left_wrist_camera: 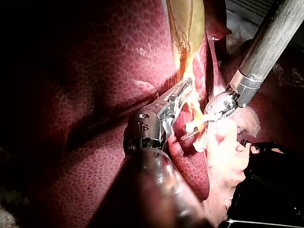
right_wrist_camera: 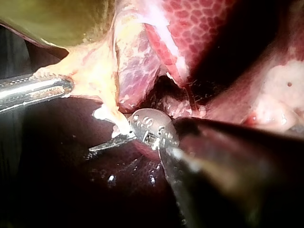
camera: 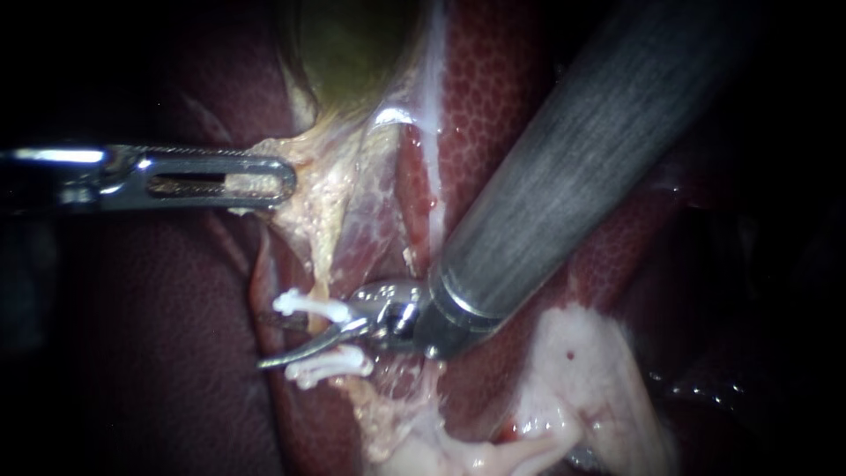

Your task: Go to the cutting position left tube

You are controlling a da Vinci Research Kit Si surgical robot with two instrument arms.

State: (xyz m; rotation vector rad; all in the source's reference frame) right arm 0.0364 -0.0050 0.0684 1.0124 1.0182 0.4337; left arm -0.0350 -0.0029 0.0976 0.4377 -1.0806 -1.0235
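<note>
Endoscope view: the left tube [camera: 319, 280] runs down from the gallbladder [camera: 352, 44] as a yellowish strand. It carries one white clip [camera: 304, 304] and, further from the gallbladder, a white clip pair [camera: 330, 363]. The right instrument [camera: 278, 342] reaches across the tube between them. Its blades stand slightly apart, the bright curved one next to the clip pair. Its thick shaft hides much of the liver [camera: 493, 88] beside the tube. Above the tube, the left instrument [camera: 282, 179] is clamped on the yellow tissue at the gallbladder's neck.

Left wrist view: the left instrument's [left_wrist_camera: 184, 89] jaws grip that tissue just above the tube. The right instrument [left_wrist_camera: 197, 130] sits among the clips [left_wrist_camera: 192, 127].

Right wrist view: the right instrument's [right_wrist_camera: 102, 145] own wrist blocks the tube below one clip [right_wrist_camera: 107, 114]. Only one blade shows.
</note>
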